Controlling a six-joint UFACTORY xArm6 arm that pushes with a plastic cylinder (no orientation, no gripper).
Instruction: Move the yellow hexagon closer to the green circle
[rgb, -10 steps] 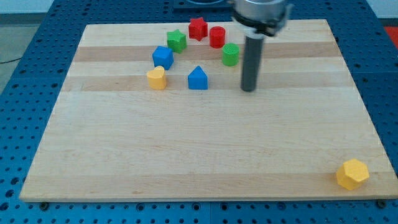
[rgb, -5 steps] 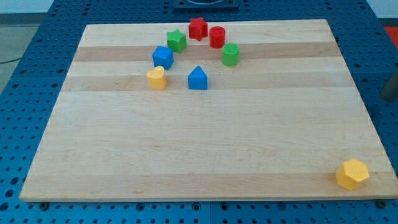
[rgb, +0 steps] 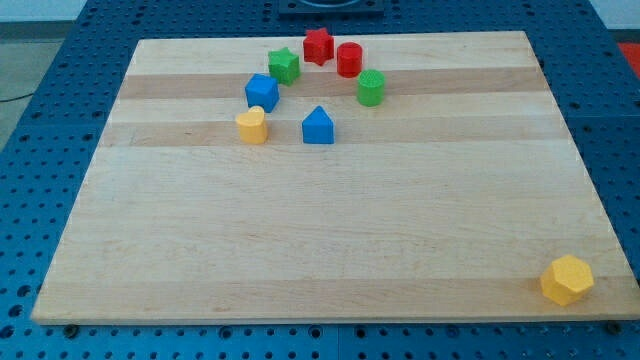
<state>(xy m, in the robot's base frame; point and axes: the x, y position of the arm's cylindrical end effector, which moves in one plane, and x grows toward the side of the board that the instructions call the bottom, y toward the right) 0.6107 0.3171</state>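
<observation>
Nowhere in the camera view does the robot's tip show, so its place among the blocks and its state cannot be told. Taking the green circle (rgb: 371, 87) as landmark, the yellow hexagon (rgb: 567, 279) sits well apart from it, toward the view's bottom right, near the board's (rgb: 330, 230) corner. Likely risks: an off-centre push sends the hexagon off the edge; a long push overshoots into the red cylinder (rgb: 349, 59) just beside the circle, or the blue house-shaped block (rgb: 318, 125) near it

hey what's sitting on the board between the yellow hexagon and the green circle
Nothing: the camera view shows only bare wood between the yellow hexagon at the bottom right corner and the green circle near the top. My tip is not in view.
</observation>
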